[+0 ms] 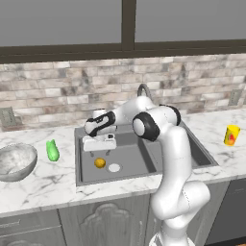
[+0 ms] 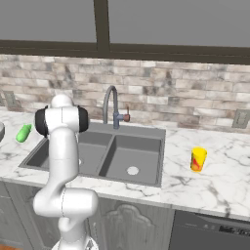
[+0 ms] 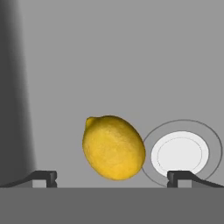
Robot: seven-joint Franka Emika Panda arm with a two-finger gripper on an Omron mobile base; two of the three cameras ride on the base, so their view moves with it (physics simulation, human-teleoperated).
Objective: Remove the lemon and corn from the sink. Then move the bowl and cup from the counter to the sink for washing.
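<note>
Lemon (image 3: 113, 147): one, lying loose on the floor of the sink (image 1: 144, 163) basin directly beneath my claw (image 1: 98, 142), whose jaws stand spread wide and empty to either side of it, with the round white drain (image 3: 180, 153) just beside the fruit. I judge it light, firm and prone to roll on its rounded skin, so I would take it across its fat middle. Corn (image 1: 52, 150), bowl (image 1: 17, 161) and cup (image 1: 231, 135): on the table, corn and bowl off to one side of the claw, cup well apart on the other; bowl appears empty.

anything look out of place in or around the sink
A lemon lies on the floor of the sink's left basin beside the drain: food where dishes get washed. The open hand hangs above it. Nothing is spilled or damaged.
</note>
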